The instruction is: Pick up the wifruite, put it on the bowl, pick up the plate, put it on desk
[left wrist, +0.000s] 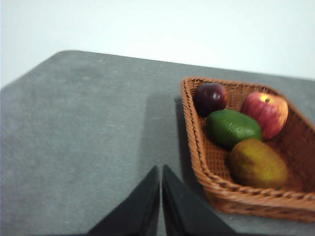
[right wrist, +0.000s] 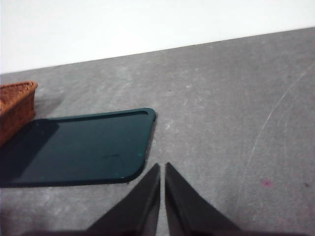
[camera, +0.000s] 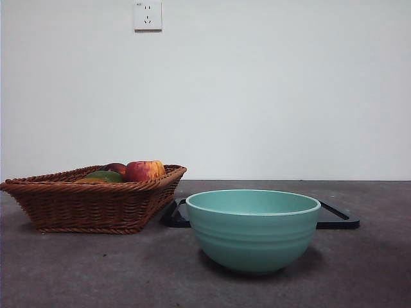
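Nothing done yet — the wifruite (left wrist: pixel 258 163) sits in the wicker basket (left wrist: pixel 197 147), the bowl (camera: pixel 252 229) empty on the tabletop (camera: pixel 96 269), left gripper (left wrist: pixel 161 196) and right gripper (right wrist: pixel 162 196) both closed on nothing — everything remains.

From my remote station I see a plain test room, like a small lab. The wall (camera: pixel 257 83) is bare and white, with only one power socket (camera: pixel 148 15) high on it. The desk (camera: pixel 96 269) is a dark grey matte surface, and a wicker basket (camera: pixel 83 205) of fruit stands on it like a staged prop.
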